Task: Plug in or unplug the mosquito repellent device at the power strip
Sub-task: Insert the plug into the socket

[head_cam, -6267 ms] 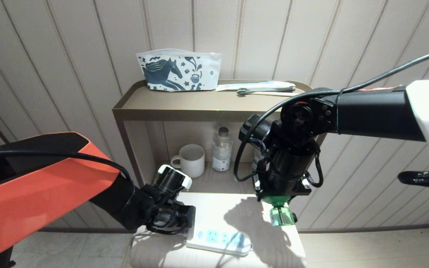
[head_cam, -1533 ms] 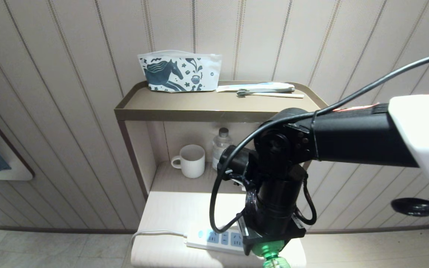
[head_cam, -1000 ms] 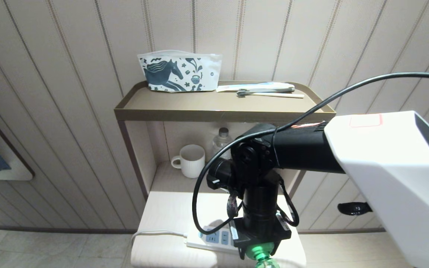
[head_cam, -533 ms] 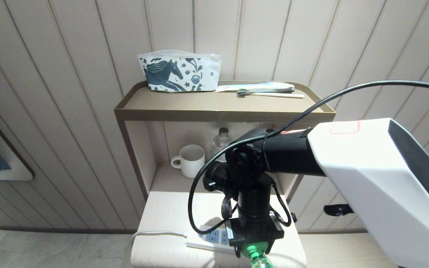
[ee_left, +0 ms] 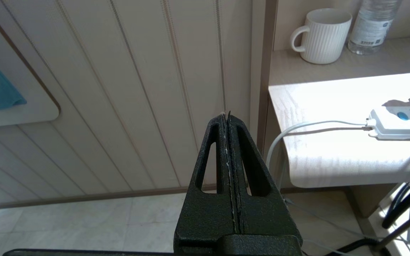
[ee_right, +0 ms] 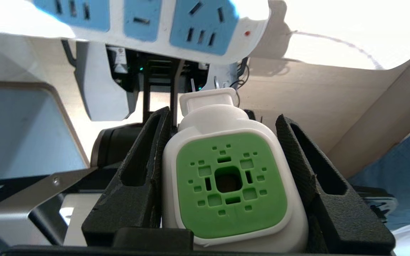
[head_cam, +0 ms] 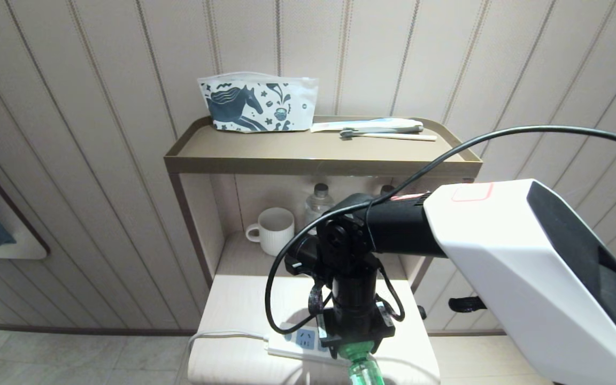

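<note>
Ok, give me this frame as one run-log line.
right gripper: shut on mosquito repellent device | device: unplugged, above power strip | left gripper: shut, empty, parked beside table

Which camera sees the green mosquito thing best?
The right wrist view: the mosquito repellent device fills it, green face forward, clamped in the right hand. The head view shows only its green bottle under the arm. The left wrist view misses it.
</note>
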### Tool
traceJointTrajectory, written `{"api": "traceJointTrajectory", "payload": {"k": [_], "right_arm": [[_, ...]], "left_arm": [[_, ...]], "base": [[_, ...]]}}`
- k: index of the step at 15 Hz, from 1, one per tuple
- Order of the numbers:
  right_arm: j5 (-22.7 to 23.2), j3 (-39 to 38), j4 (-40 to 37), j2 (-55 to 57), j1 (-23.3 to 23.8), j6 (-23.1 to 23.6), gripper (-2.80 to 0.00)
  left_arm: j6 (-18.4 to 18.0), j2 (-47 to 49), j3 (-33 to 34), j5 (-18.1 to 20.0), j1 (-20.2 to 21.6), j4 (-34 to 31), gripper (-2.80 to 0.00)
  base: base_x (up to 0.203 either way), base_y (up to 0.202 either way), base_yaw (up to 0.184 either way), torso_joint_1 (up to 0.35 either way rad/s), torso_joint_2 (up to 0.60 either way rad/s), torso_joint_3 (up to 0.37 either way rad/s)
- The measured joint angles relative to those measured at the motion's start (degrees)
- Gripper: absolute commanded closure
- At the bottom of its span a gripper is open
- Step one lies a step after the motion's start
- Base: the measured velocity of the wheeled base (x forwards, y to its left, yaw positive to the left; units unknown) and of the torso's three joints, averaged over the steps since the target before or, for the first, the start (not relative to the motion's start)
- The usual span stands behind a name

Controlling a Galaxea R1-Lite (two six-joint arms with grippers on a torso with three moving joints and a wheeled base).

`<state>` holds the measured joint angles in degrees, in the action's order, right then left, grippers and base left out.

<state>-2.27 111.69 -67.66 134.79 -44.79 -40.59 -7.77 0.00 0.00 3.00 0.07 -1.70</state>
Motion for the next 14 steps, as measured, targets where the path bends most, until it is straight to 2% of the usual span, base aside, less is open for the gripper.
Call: {"api": "traceJointTrajectory", "payload": {"k": [14], "right_arm": [[-0.42,0.11,3.09,1.32,0.66,-1.55,0.0]], "left_arm": [[0.0,0.0,0.0,0.02,-0.02,0.05,0.0]], "base": [[0.0,0.0,0.0,0.0,0.0,0.0]]}}
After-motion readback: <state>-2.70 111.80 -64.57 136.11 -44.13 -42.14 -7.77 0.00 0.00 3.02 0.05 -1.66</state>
